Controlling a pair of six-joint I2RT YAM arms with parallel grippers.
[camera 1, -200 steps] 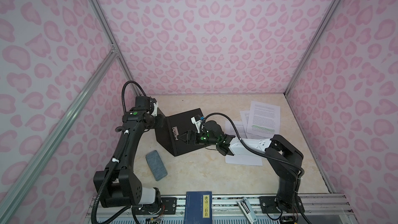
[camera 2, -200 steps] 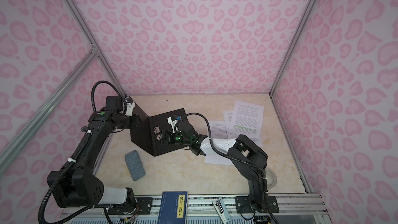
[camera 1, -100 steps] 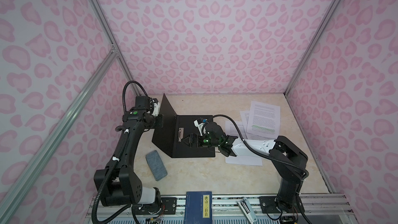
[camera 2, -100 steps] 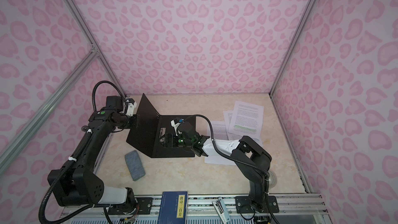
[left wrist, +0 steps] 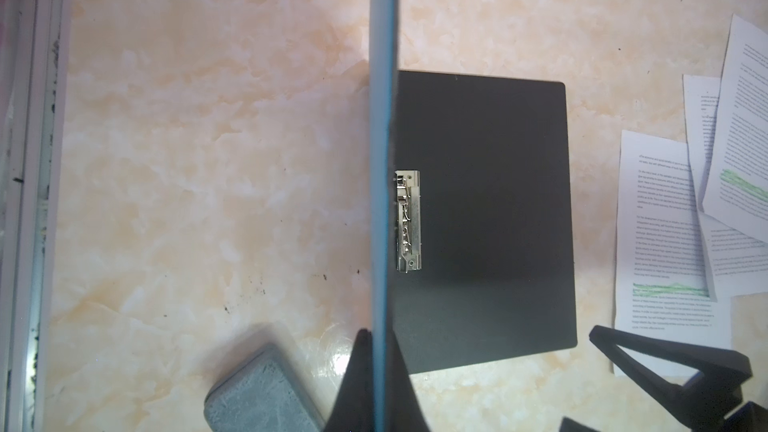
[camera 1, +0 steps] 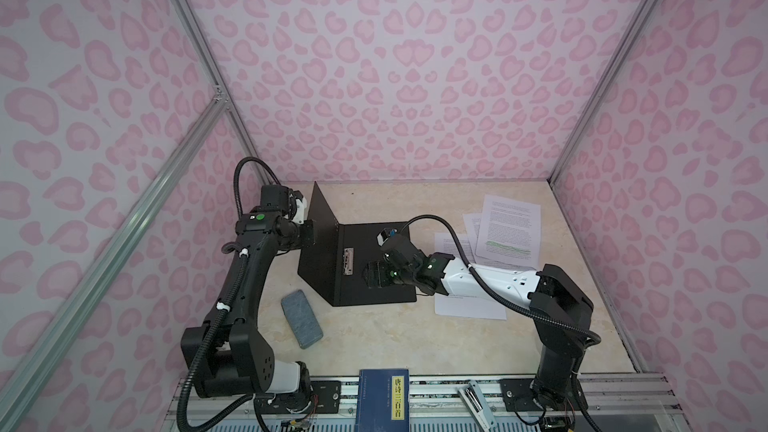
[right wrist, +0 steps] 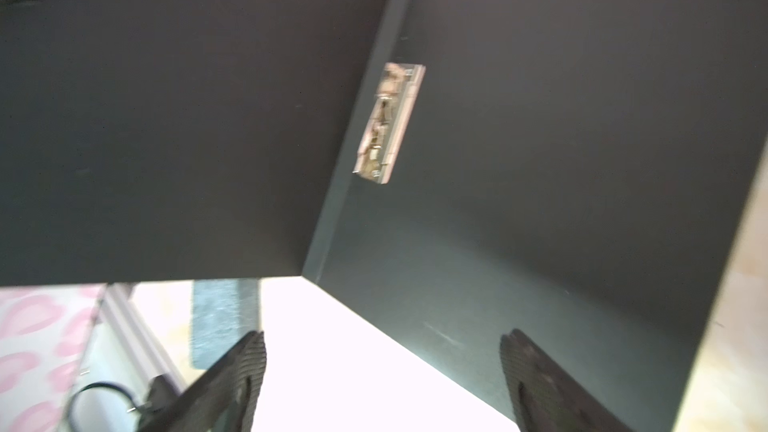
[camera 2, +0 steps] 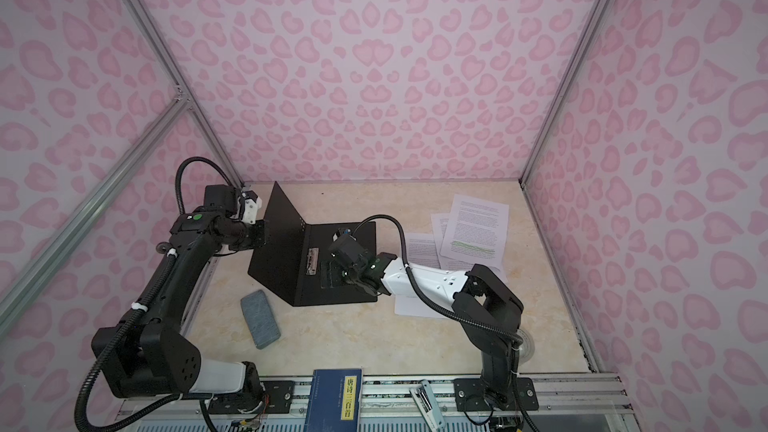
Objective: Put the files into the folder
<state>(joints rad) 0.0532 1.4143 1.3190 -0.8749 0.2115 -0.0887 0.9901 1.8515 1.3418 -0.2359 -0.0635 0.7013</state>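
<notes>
**Position and orientation.** The folder [camera 1: 365,292] lies open left of centre on the surface [camera 1: 395,334]. Its spine, the long axis, runs near to far, and the open side faces right toward the files [camera 1: 509,226]. The back panel [camera 1: 361,243] lies flat, black side up. The metal clip [camera 1: 348,261] sits along the spine at mid-length. The cover [camera 1: 320,243] stands nearly upright on the left side of the spine. In the left wrist view its blue outer face shows only as a thin edge.

**End effectors.** The left end effector [left wrist: 374,340] is clamped on the free edge of the cover. The right end effector [right wrist: 382,351] hovers over the back panel with its fingers [right wrist: 245,367] spread wide and nothing between them.

**Clearances.**
- The three files overlap to the right of the folder. The nearest sheet lies just beside the back panel's right edge, partly under the right arm.
- Bare surface lies between the folder's near edge and the dark blue book [camera 1: 382,398] at the near rail.
- A grey felt block [camera 1: 301,317] lies near-left of the folder, apart from it.
- The left wall frame is close behind the cover.

**Change.** One second ago the folder was already open, the cover held up left of the spine and the back panel lying at an angle. The cover is still raised and the back panel now lies straighter. The files have not moved.
</notes>
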